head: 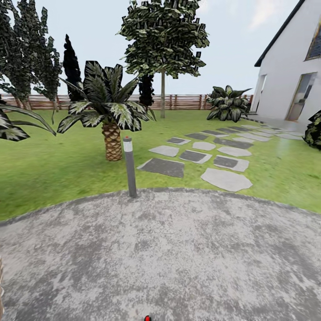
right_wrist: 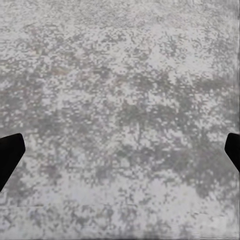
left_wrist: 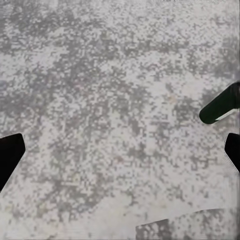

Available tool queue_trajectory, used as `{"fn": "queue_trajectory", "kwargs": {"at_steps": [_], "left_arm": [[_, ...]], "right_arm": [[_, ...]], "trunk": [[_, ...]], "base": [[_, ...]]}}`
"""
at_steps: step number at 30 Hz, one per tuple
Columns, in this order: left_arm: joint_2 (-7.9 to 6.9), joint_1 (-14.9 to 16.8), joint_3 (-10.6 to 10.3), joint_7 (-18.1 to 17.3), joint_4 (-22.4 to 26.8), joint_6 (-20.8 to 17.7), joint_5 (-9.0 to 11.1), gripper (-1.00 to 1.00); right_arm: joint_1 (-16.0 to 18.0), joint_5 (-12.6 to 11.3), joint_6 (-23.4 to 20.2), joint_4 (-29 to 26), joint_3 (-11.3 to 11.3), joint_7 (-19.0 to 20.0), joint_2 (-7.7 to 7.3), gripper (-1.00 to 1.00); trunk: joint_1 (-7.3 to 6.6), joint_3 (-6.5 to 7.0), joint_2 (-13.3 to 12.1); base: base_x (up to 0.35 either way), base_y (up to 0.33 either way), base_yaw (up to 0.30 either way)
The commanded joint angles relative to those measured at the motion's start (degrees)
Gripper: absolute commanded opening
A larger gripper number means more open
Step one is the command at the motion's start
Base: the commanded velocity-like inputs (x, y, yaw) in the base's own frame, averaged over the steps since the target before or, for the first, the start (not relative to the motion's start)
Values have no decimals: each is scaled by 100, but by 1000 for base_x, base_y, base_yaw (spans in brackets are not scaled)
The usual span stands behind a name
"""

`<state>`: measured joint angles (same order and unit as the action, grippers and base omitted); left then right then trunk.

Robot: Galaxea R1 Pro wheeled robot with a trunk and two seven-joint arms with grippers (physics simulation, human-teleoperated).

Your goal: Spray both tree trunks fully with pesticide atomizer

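Robot sat on a mottled grey gravel patch (head: pixel 169 254) facing the green grass lawn (head: pixel 53 169). One tall tree with a thin grey-tan trunk (head: pixel 162 96) stood far off by the brown slatted fence (head: pixel 183 101), beyond the grey stone slabs (head: pixel 226 179). Both grippers, left (left_wrist: pixel 120 150) and right (right_wrist: pixel 120 152), were spread wide over gravel, holding nothing.

I'm parked on a round patch of mottled grey gravel paving (head: pixel 169 254), and both wrist cameras look straight down at that same speckled surface. A short grey bollard light (head: pixel 129 167) stands at its far edge, where the green lawn (head: pixel 53 169) begins. Grey stepping stones (head: pixel 225 179) lie flat in the grass, trailing away toward the house. A squat palm (head: pixel 111 140) is rooted left of them.
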<state>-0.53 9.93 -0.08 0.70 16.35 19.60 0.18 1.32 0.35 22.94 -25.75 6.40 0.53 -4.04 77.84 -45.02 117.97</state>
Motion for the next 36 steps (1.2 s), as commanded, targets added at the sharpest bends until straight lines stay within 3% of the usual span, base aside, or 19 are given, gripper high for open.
{"fn": "queue_trajectory", "kwargs": {"at_steps": [1, 28, 36], "left_arm": [[0, 0, 0, 0, 0, 0, 0, 100], [0, 0, 0, 0, 0, 0, 2, 100], [0, 0, 0, 0, 0, 0, 8, 100]], "right_arm": [[0, 0, 0, 3, 1, 0, 0, 100], [0, 1, 0, 9, -3, 0, 0, 100], [0, 1, 0, 9, 1, 0, 0, 100]], "trunk": [[0, 4, 0], [0, 110, 0], [0, 142, 0]], "base": [[0, 0, -236], [0, 2, -236], [0, 195, -240]]}}
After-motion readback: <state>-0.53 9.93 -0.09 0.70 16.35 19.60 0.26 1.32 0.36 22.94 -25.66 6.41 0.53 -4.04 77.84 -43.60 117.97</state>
